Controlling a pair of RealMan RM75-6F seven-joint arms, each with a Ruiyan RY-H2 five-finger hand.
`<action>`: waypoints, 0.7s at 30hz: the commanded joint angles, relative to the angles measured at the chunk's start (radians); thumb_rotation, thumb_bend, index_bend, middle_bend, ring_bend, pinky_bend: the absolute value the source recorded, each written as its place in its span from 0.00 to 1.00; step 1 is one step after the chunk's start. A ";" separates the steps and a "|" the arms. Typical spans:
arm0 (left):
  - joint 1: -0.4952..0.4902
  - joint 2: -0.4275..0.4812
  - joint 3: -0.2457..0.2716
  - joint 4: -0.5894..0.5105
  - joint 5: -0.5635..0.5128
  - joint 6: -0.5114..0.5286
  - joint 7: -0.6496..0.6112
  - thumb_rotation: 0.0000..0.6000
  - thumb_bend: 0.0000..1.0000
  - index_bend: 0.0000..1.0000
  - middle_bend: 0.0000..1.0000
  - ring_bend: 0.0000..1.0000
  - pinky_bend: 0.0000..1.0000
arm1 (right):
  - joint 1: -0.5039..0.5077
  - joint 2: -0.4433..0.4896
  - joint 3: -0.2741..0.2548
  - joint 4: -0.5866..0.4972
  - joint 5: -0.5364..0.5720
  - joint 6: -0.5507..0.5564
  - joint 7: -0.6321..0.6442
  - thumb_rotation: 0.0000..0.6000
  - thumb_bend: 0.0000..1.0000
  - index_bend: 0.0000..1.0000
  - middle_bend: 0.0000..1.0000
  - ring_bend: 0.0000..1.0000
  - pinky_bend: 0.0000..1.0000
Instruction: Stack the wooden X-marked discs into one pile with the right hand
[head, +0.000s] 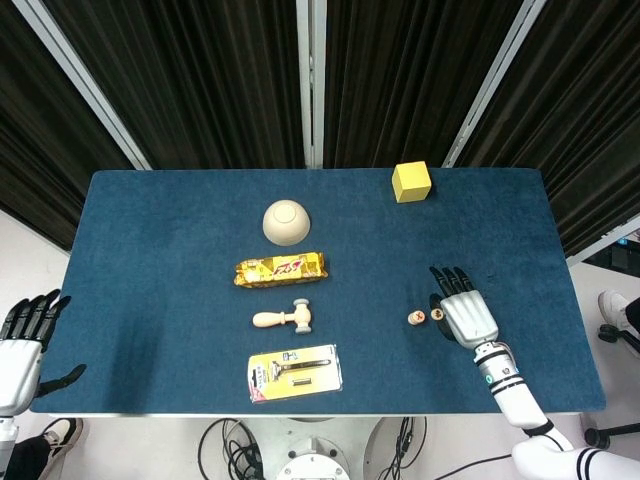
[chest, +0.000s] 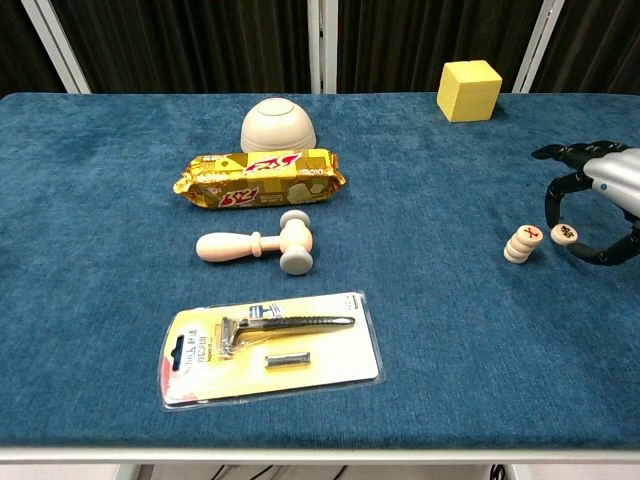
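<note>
Right hand fingers: my right hand (chest: 600, 205) sits at the right edge of the chest view, dark fingers (chest: 553, 192) curled downward around a single disc marked with a black character. I cannot tell whether the fingertips touch the disc or whether it is off the cloth.
Right hand, head view: the right hand (head: 465, 314) lies palm-down at the lower right of the table, fingers pointing toward the curtains.
Disc pile: a leaning pile of X-marked discs (chest: 520, 243) stands just left of the single disc, apart from it; in the head view the pile (head: 416, 319) is left of the hand.
Left hand: my left hand (head: 24, 340) is at the lower left frame edge, off the table, fingers spread, holding nothing.
Table: blue cloth table (chest: 430, 330).
Other items, centre column: inverted bowl (chest: 278, 125), snack packet (chest: 260, 177), wooden mallet (chest: 262, 244), packaged razor (chest: 270, 345).
Upper right: yellow cube (chest: 469, 90).
</note>
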 joint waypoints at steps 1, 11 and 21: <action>0.000 0.000 0.000 -0.001 0.001 0.000 0.001 1.00 0.14 0.08 0.00 0.00 0.00 | 0.004 0.024 0.006 -0.044 -0.020 0.015 -0.008 1.00 0.30 0.54 0.01 0.00 0.00; 0.002 0.002 0.001 -0.003 0.005 0.006 0.000 1.00 0.14 0.08 0.00 0.00 0.00 | 0.015 0.023 -0.001 -0.103 -0.031 0.011 -0.061 1.00 0.30 0.54 0.01 0.00 0.00; 0.003 0.004 0.000 -0.001 0.003 0.008 -0.008 1.00 0.14 0.08 0.00 0.00 0.00 | 0.024 0.008 0.005 -0.090 -0.014 -0.001 -0.075 1.00 0.30 0.52 0.01 0.00 0.00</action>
